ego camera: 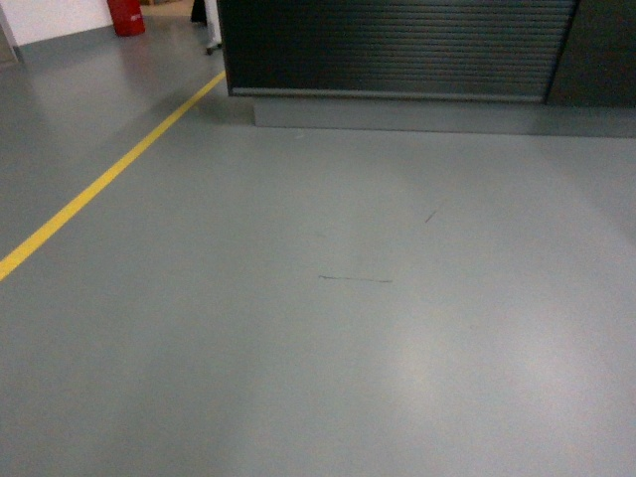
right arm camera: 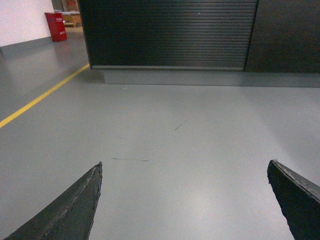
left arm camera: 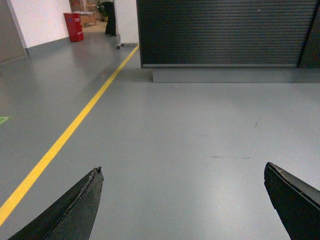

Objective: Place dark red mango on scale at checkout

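Observation:
The checkout (ego camera: pixel 397 50) shows as a dark counter with a horizontally ribbed front on a grey plinth, at the far end of the grey floor; its front also fills the top of the left wrist view (left arm camera: pixel 225 32) and right wrist view (right arm camera: pixel 165 32). Its top is out of frame. The dark red mango and the scale are out of view. My left gripper (left arm camera: pixel 183 172) hangs open over bare floor, nothing between its dark fingers. My right gripper (right arm camera: pixel 185 167) is open and empty too. Neither gripper appears in the head view.
A yellow floor line (ego camera: pixel 99 184) runs diagonally on the left toward the counter's left corner. A red container (ego camera: pixel 126 15) stands far back left by a white wall. A dark panel (right arm camera: pixel 285 35) adjoins the counter on the right. Faint scuff marks (ego camera: pixel 355 279) cross the floor.

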### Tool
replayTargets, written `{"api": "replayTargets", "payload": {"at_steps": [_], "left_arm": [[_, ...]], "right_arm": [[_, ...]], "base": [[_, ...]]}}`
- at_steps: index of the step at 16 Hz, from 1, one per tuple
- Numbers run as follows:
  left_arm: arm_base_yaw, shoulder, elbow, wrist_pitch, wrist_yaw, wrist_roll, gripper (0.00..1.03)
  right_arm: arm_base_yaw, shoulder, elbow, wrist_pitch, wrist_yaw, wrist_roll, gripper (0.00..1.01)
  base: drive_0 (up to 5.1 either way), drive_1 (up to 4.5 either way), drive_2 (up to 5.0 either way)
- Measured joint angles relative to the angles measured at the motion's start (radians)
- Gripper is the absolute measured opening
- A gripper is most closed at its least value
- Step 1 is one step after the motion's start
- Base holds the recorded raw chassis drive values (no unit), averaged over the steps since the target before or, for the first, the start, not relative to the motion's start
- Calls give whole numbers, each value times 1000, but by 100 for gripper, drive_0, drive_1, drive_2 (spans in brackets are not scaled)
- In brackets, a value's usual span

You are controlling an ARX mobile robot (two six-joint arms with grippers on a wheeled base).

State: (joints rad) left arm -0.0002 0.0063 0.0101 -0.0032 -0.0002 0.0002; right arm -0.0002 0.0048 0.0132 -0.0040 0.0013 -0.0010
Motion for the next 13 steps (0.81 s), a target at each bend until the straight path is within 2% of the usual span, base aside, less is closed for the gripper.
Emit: {"api": "replayTargets", "payload": {"at_steps": [13], "left_arm": [[0, 0, 0, 0, 0, 0, 98]], "right_arm": [[0, 0, 0, 0, 0, 0, 98]], "base": [[0, 0, 0]]}}
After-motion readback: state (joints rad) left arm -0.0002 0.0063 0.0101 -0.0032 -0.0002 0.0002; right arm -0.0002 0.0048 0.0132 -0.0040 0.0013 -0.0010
